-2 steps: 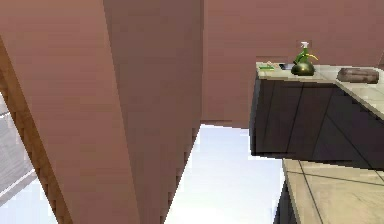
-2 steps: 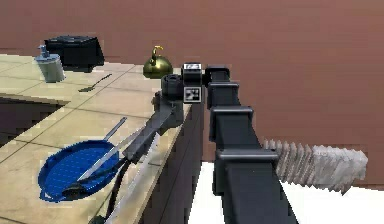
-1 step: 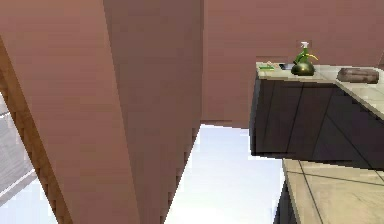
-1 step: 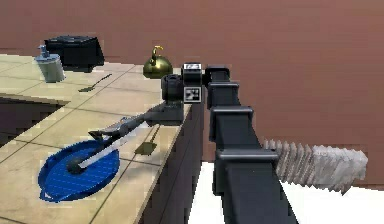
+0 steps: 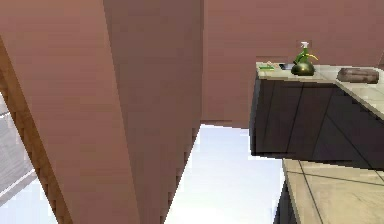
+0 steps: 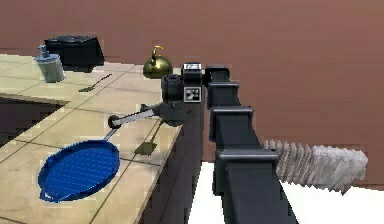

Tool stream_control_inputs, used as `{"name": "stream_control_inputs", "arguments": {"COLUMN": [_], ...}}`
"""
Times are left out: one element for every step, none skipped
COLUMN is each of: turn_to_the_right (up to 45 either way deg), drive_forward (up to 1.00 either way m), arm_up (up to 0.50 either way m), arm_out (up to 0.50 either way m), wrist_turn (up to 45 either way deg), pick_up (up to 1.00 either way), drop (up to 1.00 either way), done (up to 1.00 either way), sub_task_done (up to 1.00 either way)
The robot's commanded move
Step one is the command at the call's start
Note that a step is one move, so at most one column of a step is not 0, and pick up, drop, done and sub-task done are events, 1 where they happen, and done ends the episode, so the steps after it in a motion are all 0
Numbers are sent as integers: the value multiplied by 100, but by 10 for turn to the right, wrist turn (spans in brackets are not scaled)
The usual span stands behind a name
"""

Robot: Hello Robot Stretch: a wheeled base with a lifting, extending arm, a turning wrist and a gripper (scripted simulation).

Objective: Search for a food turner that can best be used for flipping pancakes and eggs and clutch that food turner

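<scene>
Gripper point(image 6: 118, 123): at the far end of the dark arm point(image 6: 235, 140), reaching in over the counter point(image 6: 125, 95) from its right edge. Things lie on the tiles at and behind the fingers, so I cannot tell whether it holds anything, nor how the fingers are set.

Wall point(image 6: 300, 50): red-brown, running behind the counter's far edge.

Ribbed pale unit point(image 6: 315, 165): low against that wall, well clear of the counter's right edge.

Blue round pan point(image 6: 78, 170): flat on the tiles near the counter's front edge, below and to the left of the gripper.

Black toaster point(image 6: 72, 50): at the counter's far edge.

Brass-coloured kettle point(image 6: 157, 65): near the far right corner of the counter.

Grey-blue bottle point(image 6: 48, 68): upright, just in front of the toaster.

Slim dark utensil point(image 6: 97, 82): lying between toaster and kettle, well apart from the gripper.

Small dark flat piece point(image 6: 145, 150): by the counter's right edge, near the gripper.

Too small to tell which of these two, if either, is the food turner.

Dark-fronted counter point(image 5: 300, 115), seen ahead: carries a green round vessel point(image 5: 302, 66) and a brown flat item point(image 5: 357, 74).
</scene>
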Motion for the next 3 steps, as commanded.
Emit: {"name": "stream_control_inputs", "arguments": {"turn_to_the_right": [0, 0, 0], "drive_forward": [0, 0, 0], "arm_up": [0, -14, 0], "arm_out": [0, 0, 0], "wrist_turn": [120, 0, 0], "pick_up": [0, 0, 100], "drop": [0, 0, 0], "done": [0, 0, 0], "sub_task_done": [0, 0, 0]}}
